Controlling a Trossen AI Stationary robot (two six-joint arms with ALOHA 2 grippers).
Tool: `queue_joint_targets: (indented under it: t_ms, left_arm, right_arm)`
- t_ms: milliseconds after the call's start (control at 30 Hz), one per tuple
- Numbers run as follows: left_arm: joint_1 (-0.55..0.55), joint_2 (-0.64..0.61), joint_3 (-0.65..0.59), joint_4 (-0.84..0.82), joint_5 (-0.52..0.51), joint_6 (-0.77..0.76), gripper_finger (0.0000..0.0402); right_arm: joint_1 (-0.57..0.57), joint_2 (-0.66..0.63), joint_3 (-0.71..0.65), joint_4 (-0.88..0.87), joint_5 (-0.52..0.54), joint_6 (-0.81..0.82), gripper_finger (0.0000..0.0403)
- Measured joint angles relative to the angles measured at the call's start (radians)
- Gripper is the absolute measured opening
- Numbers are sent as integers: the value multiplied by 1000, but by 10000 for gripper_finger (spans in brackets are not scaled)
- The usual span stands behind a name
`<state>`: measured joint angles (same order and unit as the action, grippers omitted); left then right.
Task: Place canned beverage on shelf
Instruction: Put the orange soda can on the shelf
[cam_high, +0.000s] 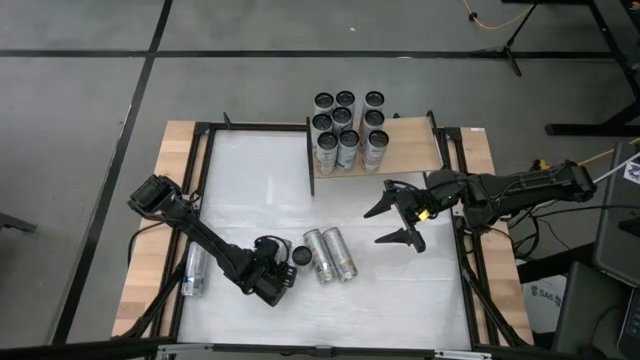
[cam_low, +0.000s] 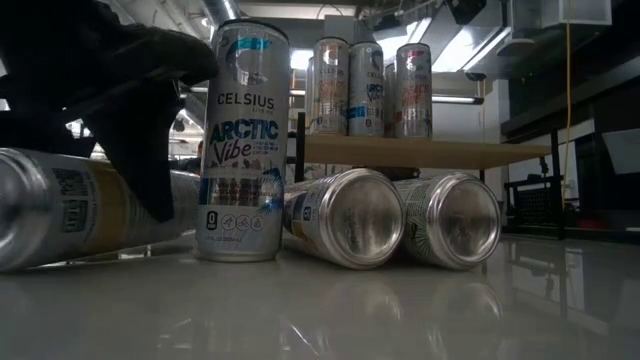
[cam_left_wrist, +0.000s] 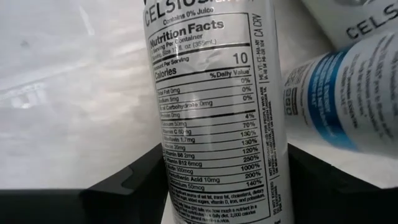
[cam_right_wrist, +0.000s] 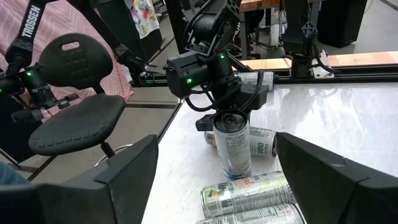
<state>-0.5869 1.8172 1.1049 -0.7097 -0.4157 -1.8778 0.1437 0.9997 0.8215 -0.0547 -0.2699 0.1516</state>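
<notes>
An upright silver Celsius can (cam_low: 240, 140) stands on the white table (cam_high: 400, 290), also seen as the can (cam_right_wrist: 233, 149) in the right wrist view. My left gripper (cam_high: 282, 268) is shut on it. Two more cans (cam_high: 332, 255) lie on their sides just right of it. The pale wood shelf (cam_high: 410, 150) at the far side carries several upright cans (cam_high: 345, 125). My right gripper (cam_high: 376, 226) hovers open over the table's right part, holding nothing. My left gripper pinches the upright can's round side wall (cam_left_wrist: 177, 186) between its two fingers (cam_left_wrist: 134, 183), one on each side. It comes slanting down from the table's left side. The can stands upright with its base on the table.
Another can (cam_high: 195, 270) lies on its side along the table's left edge, behind my left arm. The two lying cans (cam_low: 400, 215) rest against each other close to the held can. Black frame posts (cam_high: 310, 160) border the shelf. Bare table shows between the shelf and the cans.
</notes>
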Motion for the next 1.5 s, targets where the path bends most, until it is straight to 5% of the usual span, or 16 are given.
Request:
queue_joint_targets:
  t_ms: [900, 1500]
  left_arm:
    - [59, -230, -1, -142, -365, 111, 235]
    - [149, -234, -1, 140, -511, 418, 236]
  right_arm:
    - [0, 0, 0, 1, -3, 0, 317]
    - [0, 0, 0, 0, 10, 0, 317]
